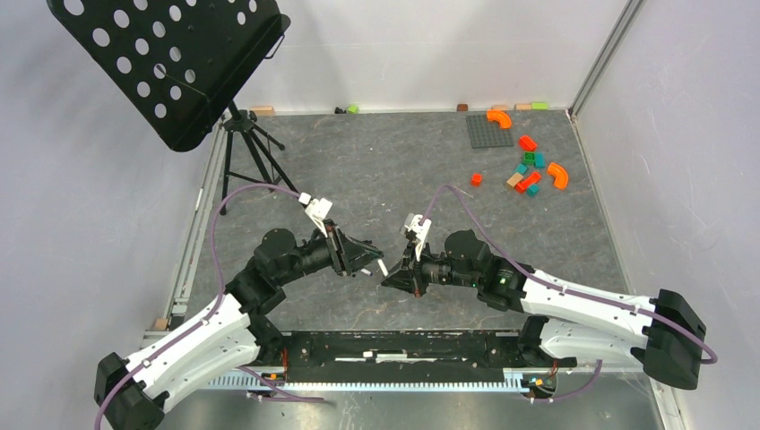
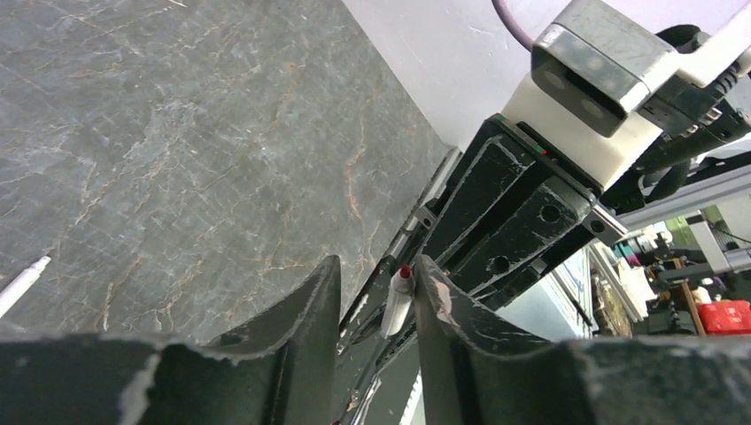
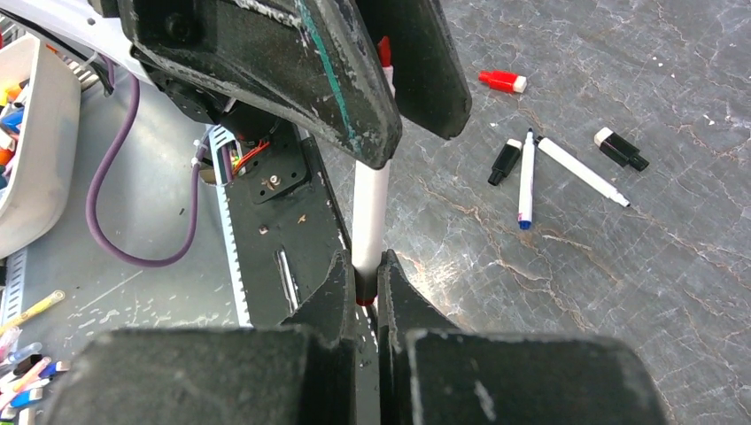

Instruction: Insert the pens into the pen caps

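Looking down from the top camera, you find the left gripper [image 1: 370, 266] and the right gripper [image 1: 389, 279] meeting nose to nose over the grey table [image 1: 376, 170], with the red-tipped pen [image 1: 383, 267] showing as a short white sliver between them. Turning to the left wrist camera, you see this gripper's two fingers [image 2: 301, 310] standing partly apart, wider than the pen; the pen rises in the gap, its red tip up, close against the right-hand finger, though you cannot tell whether it touches. Moving to the right wrist camera, you see the right gripper's fingers [image 3: 341, 288] pinched narrow on the pen's lower end, while the white barrel runs up and its red tip sits between the left gripper's spread fingers. On the table beyond lie the red cap [image 3: 502, 81], a black cap [image 3: 506, 162] just beside a blue-tipped pen [image 3: 526, 177], a black-tipped pen [image 3: 584, 173] and a second black cap [image 3: 620, 148].
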Controlling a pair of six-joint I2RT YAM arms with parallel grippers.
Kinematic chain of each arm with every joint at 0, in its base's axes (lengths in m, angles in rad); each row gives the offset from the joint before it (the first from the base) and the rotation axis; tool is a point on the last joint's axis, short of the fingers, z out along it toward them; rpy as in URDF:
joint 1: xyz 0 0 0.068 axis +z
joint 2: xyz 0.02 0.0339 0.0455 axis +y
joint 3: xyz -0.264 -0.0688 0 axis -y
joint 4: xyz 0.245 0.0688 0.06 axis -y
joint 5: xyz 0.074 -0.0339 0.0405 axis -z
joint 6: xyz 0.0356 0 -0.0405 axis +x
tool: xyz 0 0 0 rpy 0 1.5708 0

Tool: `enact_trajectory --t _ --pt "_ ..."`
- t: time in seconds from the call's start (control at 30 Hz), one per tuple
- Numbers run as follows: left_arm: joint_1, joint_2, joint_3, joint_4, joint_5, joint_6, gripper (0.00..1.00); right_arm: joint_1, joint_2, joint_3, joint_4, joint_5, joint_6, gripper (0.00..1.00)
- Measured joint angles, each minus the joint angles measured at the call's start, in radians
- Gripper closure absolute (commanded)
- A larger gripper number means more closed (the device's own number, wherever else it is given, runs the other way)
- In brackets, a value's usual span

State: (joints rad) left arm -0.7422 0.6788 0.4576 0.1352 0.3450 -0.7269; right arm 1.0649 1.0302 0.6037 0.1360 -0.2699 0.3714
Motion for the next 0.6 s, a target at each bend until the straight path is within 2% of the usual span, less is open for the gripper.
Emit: enact_trajectory --t 0.07,0.13,0.17,0.2,0.23,0.3,0.33,0.37,0.47,0.6 --pt "-0.001 0.008 0.000 0.014 0.012 0.000 0.72 0.000 0.000 0.000 -0.005 0.001 -0.002 1.00" --pt "-0.002 0.019 0.000 0.032 0.028 0.000 0.92 0.000 0.000 0.000 -0.011 0.002 -0.003 1.00" --pt "-0.002 0.023 0.000 0.038 0.032 -0.001 0.97 0.000 0.000 0.000 -0.016 0.002 -0.003 1.00" --pt "-0.002 0.029 0.000 0.047 0.042 0.000 0.98 -0.001 0.000 0.000 -0.021 0.003 -0.003 1.00" --pt "-0.003 0.034 -0.001 0.053 0.048 -0.001 0.98 -0.001 0.000 0.001 -0.024 0.005 -0.003 0.94" --pt "-0.005 0.039 -0.006 0.071 0.052 -0.002 0.98 -0.001 0.000 0.001 -0.026 0.008 -0.002 0.45" --pt "-0.005 0.038 -0.013 0.081 0.051 -0.003 0.98 -0.002 0.000 0.001 -0.027 0.007 0.003 0.33" --pt "-0.005 0.035 -0.018 0.087 0.049 -0.005 0.98 -0.002 0.000 0.002 -0.025 0.002 0.001 0.27" --pt "-0.005 0.019 -0.034 0.092 0.046 -0.016 0.98 0.000 -0.004 0.004 -0.018 -0.002 -0.003 0.24" --pt "-0.005 -0.007 -0.039 0.100 0.037 -0.025 0.98 0.000 -0.042 0.004 -0.014 0.021 0.000 0.28"
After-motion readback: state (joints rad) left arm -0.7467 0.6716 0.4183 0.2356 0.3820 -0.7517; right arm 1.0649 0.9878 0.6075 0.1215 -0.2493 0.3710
